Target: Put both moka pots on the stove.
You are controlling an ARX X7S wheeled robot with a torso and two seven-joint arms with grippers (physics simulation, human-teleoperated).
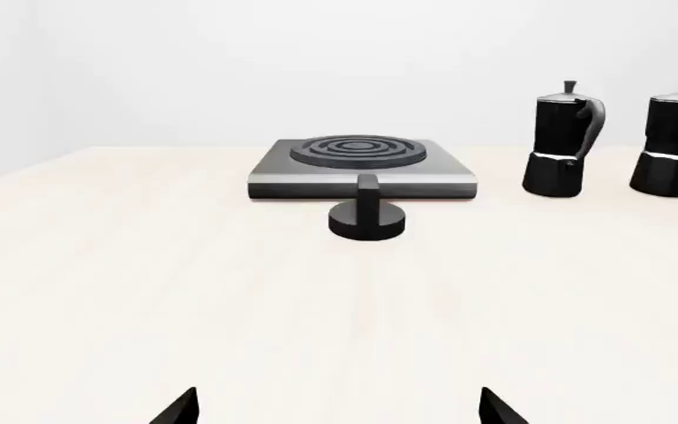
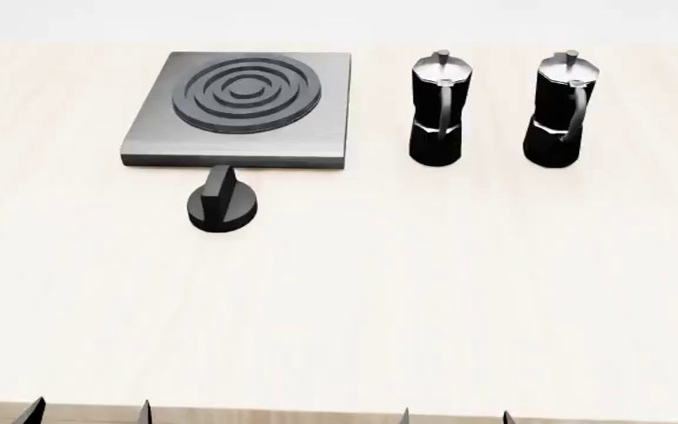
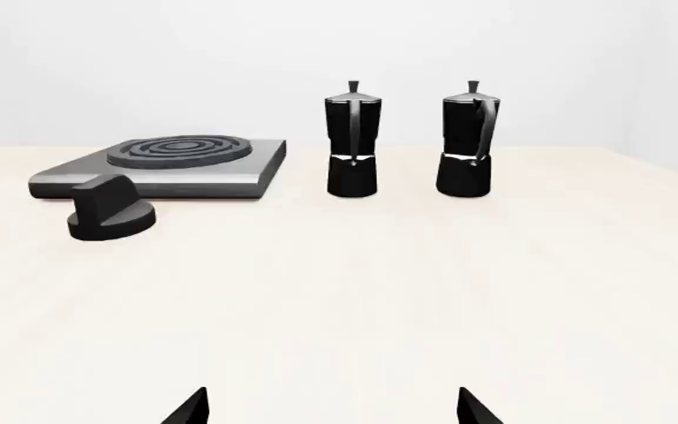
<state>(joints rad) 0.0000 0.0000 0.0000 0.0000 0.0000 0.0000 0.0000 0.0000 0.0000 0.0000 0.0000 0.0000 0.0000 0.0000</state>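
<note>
left gripper (image 2: pixel 89 412) and right gripper (image 2: pixel 455 415) sit low at the near edge of the desk (image 2: pixel 351 309), fingertips spread wide, holding nothing. pale wood desk, plain white wall behind. stove (image 2: pixel 240 110) at far left edge, black knob (image 2: pixel 222 205) touching its near side. both moka pots (image 2: pixel 440 108) (image 2: pixel 561 109) upright right of stove, apart, by far edge.

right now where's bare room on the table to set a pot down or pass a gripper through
The widest bare stretch is the table between the knob and both grippers, left gripper and right gripper, at the near edge. The stove has nothing on its burner. It is tighter between the two moka pots, and between knob and stove front.
</note>
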